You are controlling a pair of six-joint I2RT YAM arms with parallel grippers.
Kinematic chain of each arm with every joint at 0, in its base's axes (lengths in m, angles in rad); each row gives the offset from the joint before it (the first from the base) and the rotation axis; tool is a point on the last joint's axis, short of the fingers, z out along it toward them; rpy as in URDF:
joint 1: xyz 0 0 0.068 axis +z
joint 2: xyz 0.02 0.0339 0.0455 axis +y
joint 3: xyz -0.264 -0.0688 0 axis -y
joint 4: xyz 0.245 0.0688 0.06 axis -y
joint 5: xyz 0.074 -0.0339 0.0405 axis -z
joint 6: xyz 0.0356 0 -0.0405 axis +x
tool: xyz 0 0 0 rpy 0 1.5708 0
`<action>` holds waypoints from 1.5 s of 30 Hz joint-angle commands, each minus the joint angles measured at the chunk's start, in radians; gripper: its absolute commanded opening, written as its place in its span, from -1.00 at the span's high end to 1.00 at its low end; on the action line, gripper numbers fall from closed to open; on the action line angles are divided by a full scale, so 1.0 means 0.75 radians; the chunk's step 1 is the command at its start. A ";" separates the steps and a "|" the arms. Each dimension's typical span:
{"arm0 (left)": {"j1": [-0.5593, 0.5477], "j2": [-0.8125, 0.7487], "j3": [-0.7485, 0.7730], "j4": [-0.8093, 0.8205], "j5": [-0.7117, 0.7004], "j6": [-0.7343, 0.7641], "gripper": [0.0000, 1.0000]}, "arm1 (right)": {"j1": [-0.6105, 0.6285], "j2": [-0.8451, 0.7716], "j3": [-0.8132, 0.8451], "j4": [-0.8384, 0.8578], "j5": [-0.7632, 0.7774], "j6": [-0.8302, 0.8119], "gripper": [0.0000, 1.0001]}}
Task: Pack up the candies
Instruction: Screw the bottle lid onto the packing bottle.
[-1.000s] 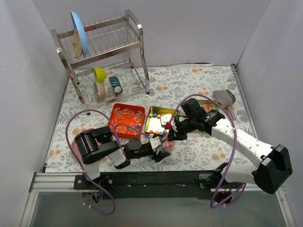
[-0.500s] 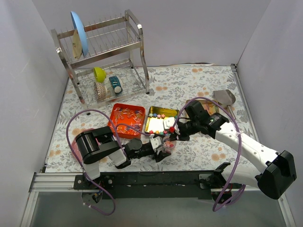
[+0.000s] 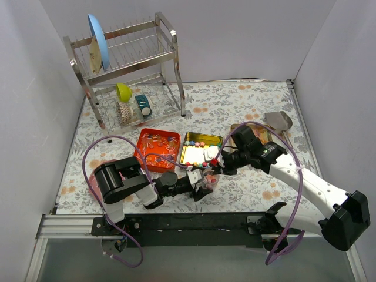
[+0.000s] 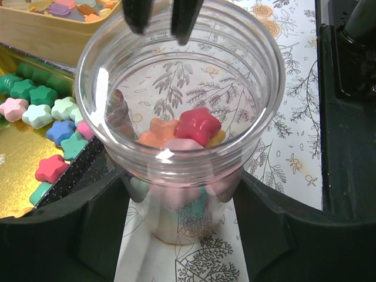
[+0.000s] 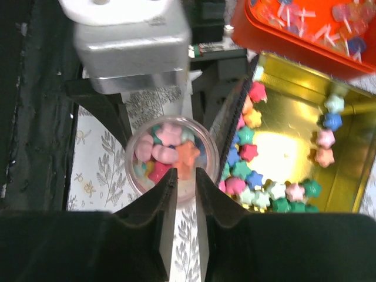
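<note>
My left gripper (image 3: 201, 187) (image 4: 182, 235) is shut on a clear plastic jar (image 3: 206, 178) (image 4: 182, 100) (image 5: 171, 154) standing on the table. The jar holds several star-shaped candies, with a red star (image 4: 198, 124) on top. My right gripper (image 3: 215, 167) (image 5: 185, 175) hangs just above the jar's mouth, its fingers a little apart with nothing between them; it also shows in the left wrist view (image 4: 160, 17). Beside the jar is a gold tin (image 3: 191, 155) (image 5: 276, 147) with more pastel star candies (image 4: 35, 111) (image 5: 247, 155). An orange tray (image 3: 143, 157) (image 5: 305, 56) holds clear-wrapped pieces.
A metal dish rack (image 3: 126, 70) with plates, a yellow cup and other cups stands at the back left. A metal scoop (image 3: 279, 120) lies at the right, near a brown tray (image 3: 247, 126) partly hidden by the right arm. Cables loop over both arms.
My right gripper has stayed above the jar. A red star candy now lies on top in the jar. The left gripper has stayed put.
</note>
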State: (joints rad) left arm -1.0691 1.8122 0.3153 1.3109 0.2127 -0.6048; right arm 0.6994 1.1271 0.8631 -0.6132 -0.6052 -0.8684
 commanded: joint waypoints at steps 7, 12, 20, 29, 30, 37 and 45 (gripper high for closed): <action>0.008 0.052 -0.028 -0.273 -0.026 0.035 1.00 | -0.027 0.137 0.450 -0.528 0.230 0.039 -0.46; 0.008 0.052 -0.022 -0.288 -0.014 0.035 1.00 | -0.016 0.246 0.506 -0.677 0.138 -0.149 -0.93; 0.008 0.038 -0.030 -0.281 -0.022 0.037 1.00 | 0.057 0.454 0.633 -0.729 0.105 -0.219 -0.96; 0.008 0.038 -0.030 -0.286 -0.026 0.044 1.00 | 0.123 0.549 0.665 -0.731 0.097 -0.302 -0.96; 0.008 0.038 -0.028 -0.284 -0.026 0.044 1.00 | 0.135 0.555 0.667 -0.733 0.095 -0.304 -0.96; 0.008 0.040 -0.026 -0.283 -0.026 0.046 1.00 | 0.160 0.575 0.651 -0.704 0.075 -0.276 -0.90; 0.008 0.042 -0.024 -0.288 -0.014 0.041 1.00 | 0.168 0.563 0.633 -0.659 0.111 -0.247 -0.70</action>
State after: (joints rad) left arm -1.0687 1.8122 0.3191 1.3014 0.2184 -0.6064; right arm 0.8196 1.5593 1.3224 -1.1233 -0.5190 -1.0660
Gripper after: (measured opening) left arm 0.635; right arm 0.865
